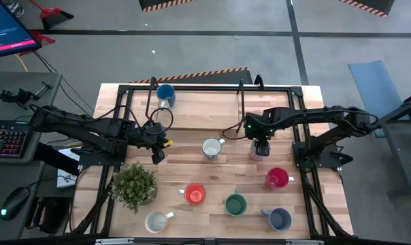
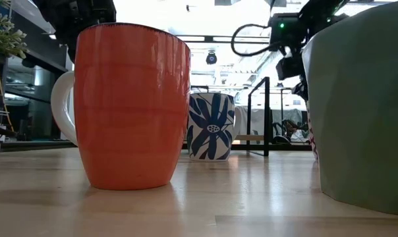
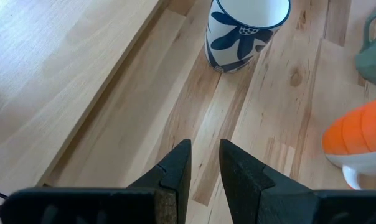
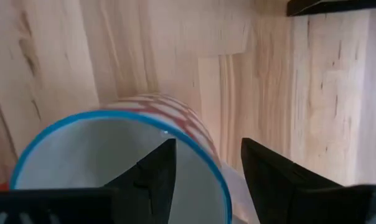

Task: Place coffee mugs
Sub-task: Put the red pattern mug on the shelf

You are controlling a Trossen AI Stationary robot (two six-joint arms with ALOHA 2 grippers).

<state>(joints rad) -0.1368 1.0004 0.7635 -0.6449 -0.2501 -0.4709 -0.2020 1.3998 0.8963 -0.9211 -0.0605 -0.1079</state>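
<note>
A pale wooden table (image 1: 192, 167) inside a black frame is being looked down on, with grey floor around it. A leafy potted plant (image 1: 134, 185) is standing near the table's left front corner.

The right gripper (image 1: 260, 146) is being held over the middle right of the table, its fingers (image 4: 152, 171) set astride the blue-edged rim of a red-and-white patterned mug (image 4: 157, 134), one inside and one outside; whether the wall is actually being pinched cannot be told. The left gripper (image 1: 158, 153) is being held well above the boards left of centre, its fingers (image 3: 175, 168) nearly closed with only a narrow gap and nothing between them.

A white mug with blue leaves (image 1: 211, 148) is standing between the two grippers. The blue mug (image 1: 165, 94) is sitting near the far edge. Nearer the front, the red mug (image 1: 277, 178), orange mug (image 1: 194, 194), green mug (image 1: 235, 203), slate-blue mug (image 1: 279, 218) and cream mug (image 1: 156, 222) are standing apart from one another.
</note>
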